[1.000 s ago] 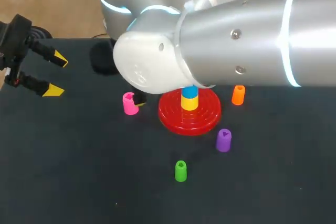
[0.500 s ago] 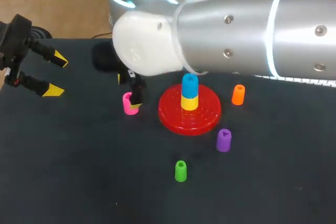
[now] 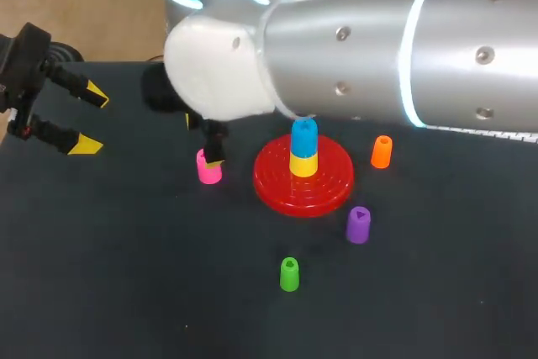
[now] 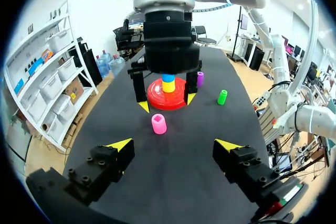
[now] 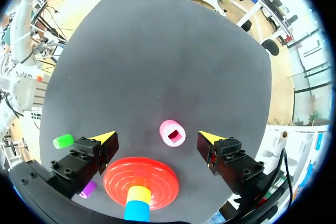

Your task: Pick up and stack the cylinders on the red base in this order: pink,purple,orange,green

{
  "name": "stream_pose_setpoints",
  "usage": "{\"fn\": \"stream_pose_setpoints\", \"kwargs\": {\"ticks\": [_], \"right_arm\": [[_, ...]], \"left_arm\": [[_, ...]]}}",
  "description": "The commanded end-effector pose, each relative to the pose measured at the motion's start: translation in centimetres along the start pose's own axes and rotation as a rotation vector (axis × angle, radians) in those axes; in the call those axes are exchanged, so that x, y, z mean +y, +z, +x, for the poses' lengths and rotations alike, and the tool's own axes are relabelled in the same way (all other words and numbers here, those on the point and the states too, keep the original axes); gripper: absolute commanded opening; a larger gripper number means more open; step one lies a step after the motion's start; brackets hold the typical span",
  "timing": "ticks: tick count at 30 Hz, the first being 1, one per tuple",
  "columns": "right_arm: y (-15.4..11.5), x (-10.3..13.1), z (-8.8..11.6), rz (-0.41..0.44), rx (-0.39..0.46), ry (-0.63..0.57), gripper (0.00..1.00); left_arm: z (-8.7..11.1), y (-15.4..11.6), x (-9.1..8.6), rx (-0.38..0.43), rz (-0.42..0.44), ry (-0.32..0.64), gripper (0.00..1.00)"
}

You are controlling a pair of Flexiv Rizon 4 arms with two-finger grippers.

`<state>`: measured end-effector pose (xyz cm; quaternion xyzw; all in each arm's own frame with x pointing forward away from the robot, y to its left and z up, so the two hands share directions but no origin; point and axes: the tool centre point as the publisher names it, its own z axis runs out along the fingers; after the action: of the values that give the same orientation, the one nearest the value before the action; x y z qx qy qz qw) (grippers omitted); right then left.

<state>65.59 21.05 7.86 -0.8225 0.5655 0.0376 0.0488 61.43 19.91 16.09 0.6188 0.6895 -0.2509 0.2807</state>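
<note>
Base (image 3: 329, 194) | blue-yellow stack (image 3: 303, 150) atop it | right pincer (image 5: 157, 137) spread over pink cylinder (image 5: 172, 132)

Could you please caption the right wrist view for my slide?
Open right gripper poised above the pink cylinder, red base beside it.

Dark matte table (image 3: 126, 292), five loose bits sitting straight on it. Pink cylinder (image 5: 172, 133) stands upright just under the right claw (image 5: 156, 136), lined up with the gap between its spread fingers. Red base (image 5: 140, 178) is just beside the pink one, back toward the claw's wrist. Green cylinder (image 5: 63, 140) sits out past one finger, and purple cylinder (image 5: 87, 188) peeks from under that same finger. Orange cylinder (image 3: 382, 152) is beyond the base, well apart from the claw.
</note>
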Motion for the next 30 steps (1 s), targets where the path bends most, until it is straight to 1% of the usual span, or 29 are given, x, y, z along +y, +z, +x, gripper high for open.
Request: {"fn": "stream_pose_setpoints", "kwargs": {"ticks": [1,3,7,16,26,30], "right_arm": [[2.3,-1.1,-0.5,-0.007,0.026,-0.002,1.00],[3.0,-1.6,-0.2,-0.018,0.035,-0.002,1.00],[3.8,-2.1,0.3,-0.035,0.025,0.006,1.00],[4.4,-2.7,1.2,-0.059,0.007,0.004,1.00],[6.0,-2.1,0.8,-0.108,-0.002,-0.010,1.00],[6.4,-1.9,0.9,-0.112,-0.008,-0.006,1.00]], "left_arm": [[0.1,0.0,-0.1,-0.003,-0.003,0.002,1.00],[0.1,0.0,-0.1,-0.003,-0.003,0.002,1.00],[0.1,0.0,-0.1,-0.003,-0.003,0.002,1.00],[0.1,0.0,-0.1,-0.003,-0.003,0.002,1.00],[0.1,0.0,-0.1,-0.003,-0.003,0.002,1.00],[0.1,0.0,-0.1,-0.003,-0.003,0.002,1.00]]}}
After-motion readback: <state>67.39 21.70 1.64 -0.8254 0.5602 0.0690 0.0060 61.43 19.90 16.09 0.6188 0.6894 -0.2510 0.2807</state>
